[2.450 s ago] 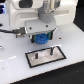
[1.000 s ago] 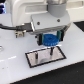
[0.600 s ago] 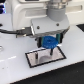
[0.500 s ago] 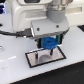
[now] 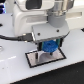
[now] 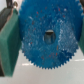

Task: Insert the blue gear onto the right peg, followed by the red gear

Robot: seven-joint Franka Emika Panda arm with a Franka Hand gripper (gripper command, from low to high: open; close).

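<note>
The blue gear is held flat just above the grey black-bordered plate, with my gripper shut on its rim. In the wrist view the blue gear fills the picture, its dark centre hole in the middle. One green finger presses on one side of the rim and the other finger on the opposite side. The right peg is partly hidden under the gear and the gripper. The red gear is out of view.
The plate lies on a white tabletop. The bulky white arm and wrist hang over the back of the plate. A dark cable runs off to the exterior view's left.
The gripper has come down with the blue gear, from well above the plate to just over it, shifting slightly toward the exterior view's right.
</note>
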